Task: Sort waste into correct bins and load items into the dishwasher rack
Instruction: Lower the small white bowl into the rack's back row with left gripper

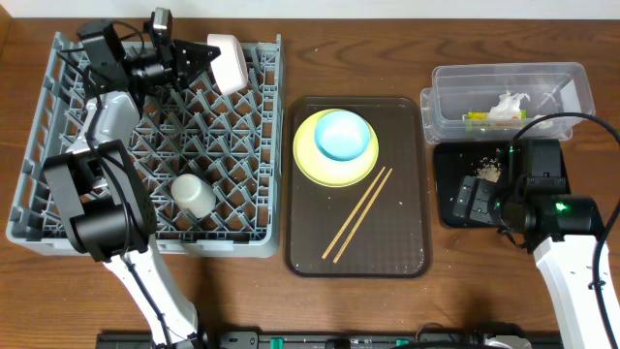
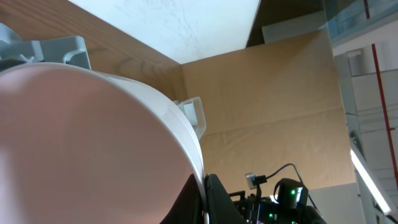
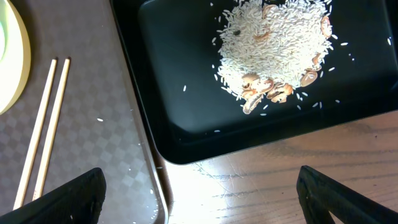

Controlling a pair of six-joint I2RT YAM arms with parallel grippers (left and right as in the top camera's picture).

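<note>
We see the left gripper (image 1: 205, 55) over the far side of the grey dishwasher rack (image 1: 242, 184), pinching the rim of the white bowl (image 1: 228, 62). The bowl is turned on its edge above the pegs near the rack's far right corner. In the left wrist view the bowl fills most of the picture and two dark fingers pinch its rim. We cannot tell whether the bowl touches the pegs. The small white cup (image 1: 194, 194) lies in the rack nearer the front, well apart from the bowl. On the brown serving tray (image 1: 397, 233) beside the rack, the light blue bowl (image 1: 345, 134) sits on the round yellow plate (image 1: 310, 160). The wooden chopsticks (image 1: 358, 213) lie side by side just in front of the plate, slanted across the tray. To the right, the clear plastic tub (image 1: 504, 70) holds the crumpled white tissue (image 1: 509, 104) and the yellow-green wrapper (image 1: 475, 118). Just in front of the tub lies the shallow black tray (image 3: 186, 124), with a heap of rice grains (image 3: 273, 43) and a few brown bits in it. The right gripper (image 3: 200, 186) hangs above the near edge of this tray and the wooden table (image 1: 455, 281). Its fingers are spread wide, with nothing between them.
</note>
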